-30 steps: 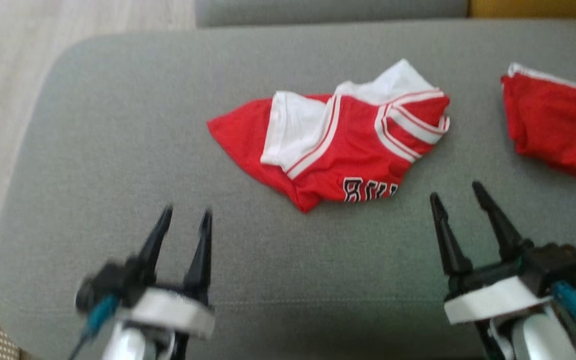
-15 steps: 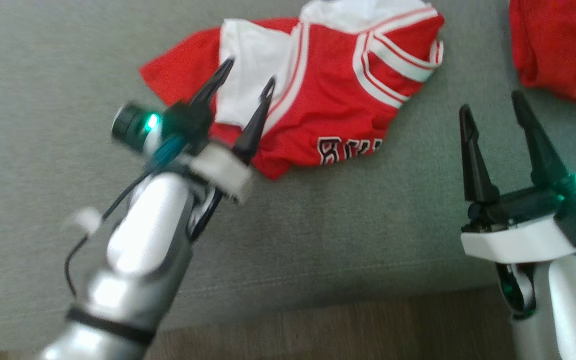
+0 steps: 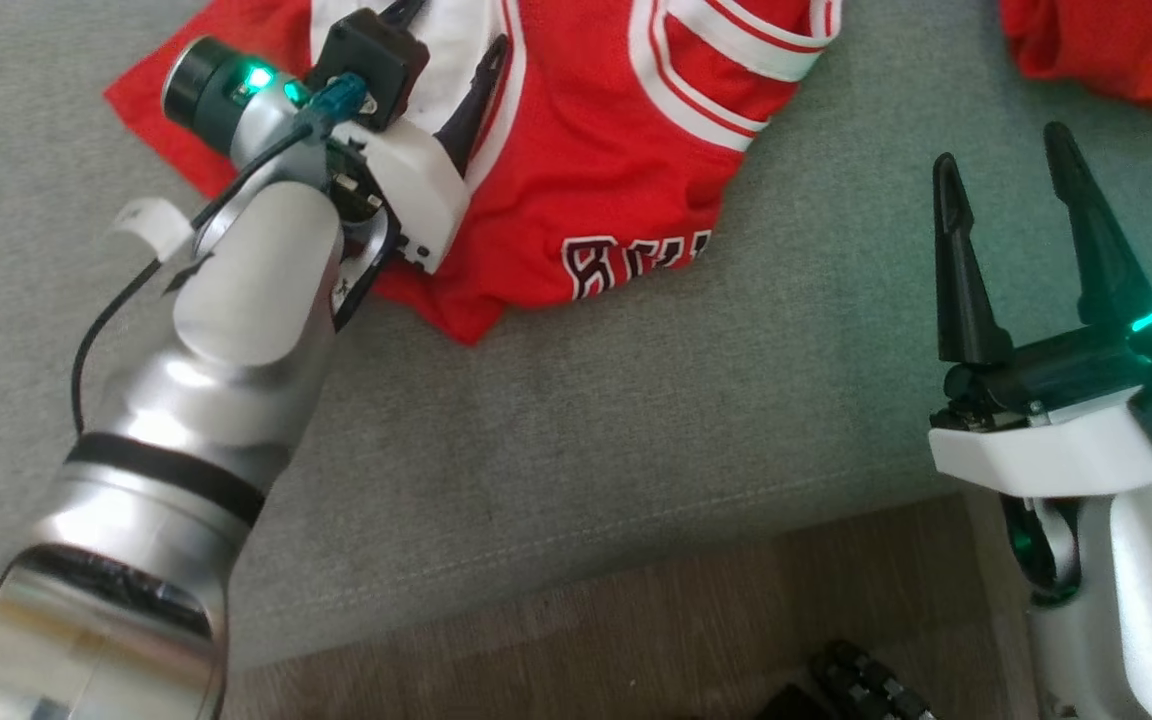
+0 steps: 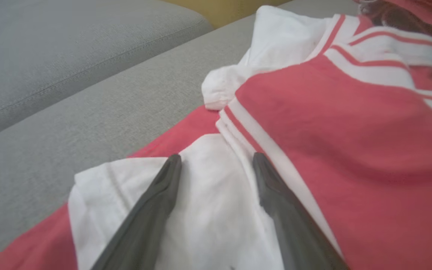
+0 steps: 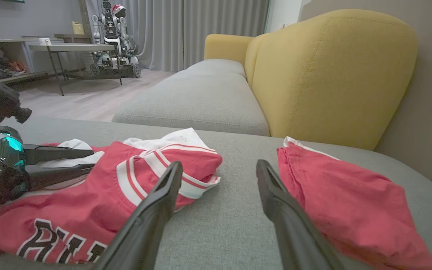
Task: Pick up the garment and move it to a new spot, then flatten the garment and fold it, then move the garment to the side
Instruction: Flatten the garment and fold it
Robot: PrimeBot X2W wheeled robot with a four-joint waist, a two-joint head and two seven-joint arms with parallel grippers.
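Observation:
The garment (image 3: 586, 190) is a crumpled red jersey with white panels, striped trim and black lettering, lying on the grey sofa seat (image 3: 636, 430). My left gripper (image 3: 451, 25) reaches over its left part, open. In the left wrist view that gripper (image 4: 216, 159) has its two fingers spread over a white panel of the garment (image 4: 351, 123); I cannot tell whether they touch the cloth. My right gripper (image 3: 1001, 148) is open above bare cushion, to the right of the jersey. In the right wrist view it (image 5: 219, 164) points between the garment (image 5: 88, 202) and another red cloth, with the left gripper (image 5: 90, 159) at the left.
A second red garment (image 3: 1106, 50) lies on the seat at the far right (image 5: 351, 202). A yellow backrest (image 5: 332, 75) rises behind it. The seat's front edge and wooden floor (image 3: 636, 640) run along the bottom, with a dark object (image 3: 856, 685) there.
The head camera has tipped down and closer. My left arm has reached forward from the near cushion onto the garment's white panel. Both grippers stay open; the right one has moved a little way.

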